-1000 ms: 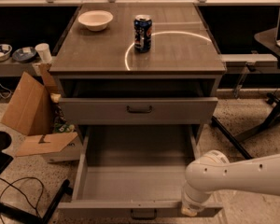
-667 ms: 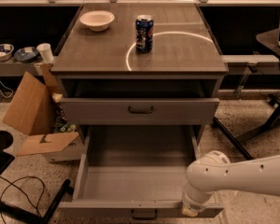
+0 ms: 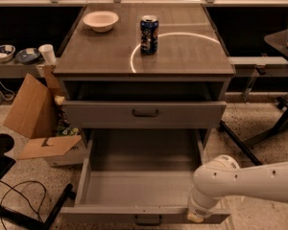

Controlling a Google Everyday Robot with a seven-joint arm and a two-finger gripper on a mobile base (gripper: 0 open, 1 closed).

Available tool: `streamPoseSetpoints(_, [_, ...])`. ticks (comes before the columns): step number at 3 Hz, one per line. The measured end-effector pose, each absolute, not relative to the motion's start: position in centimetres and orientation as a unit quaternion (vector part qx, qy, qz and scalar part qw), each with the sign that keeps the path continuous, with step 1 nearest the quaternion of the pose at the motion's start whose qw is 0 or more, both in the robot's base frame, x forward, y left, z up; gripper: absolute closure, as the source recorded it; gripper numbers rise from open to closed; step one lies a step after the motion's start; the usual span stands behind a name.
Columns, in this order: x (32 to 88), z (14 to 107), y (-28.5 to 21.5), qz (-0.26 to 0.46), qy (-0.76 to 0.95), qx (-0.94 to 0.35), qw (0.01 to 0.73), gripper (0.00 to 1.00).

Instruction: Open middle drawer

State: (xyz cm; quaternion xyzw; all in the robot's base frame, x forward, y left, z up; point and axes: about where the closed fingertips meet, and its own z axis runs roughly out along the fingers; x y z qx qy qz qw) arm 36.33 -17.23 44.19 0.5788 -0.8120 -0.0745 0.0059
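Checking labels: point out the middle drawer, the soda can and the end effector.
middle drawer (image 3: pixel 139 188): camera view, its grey floor.
soda can (image 3: pixel 149 34): camera view, its side.
end effector (image 3: pixel 196 217): camera view, tip at drawer front.

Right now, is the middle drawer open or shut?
Open. The middle drawer is pulled far out from the cabinet, with its grey inside showing. The gripper is at the right end of its front edge.
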Motion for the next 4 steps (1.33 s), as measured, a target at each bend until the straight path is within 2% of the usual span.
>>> streamPoseSetpoints(4, [36.29, 44.27, -17.25, -0.076, -0.81, 0.581, 0.007, 0.04])
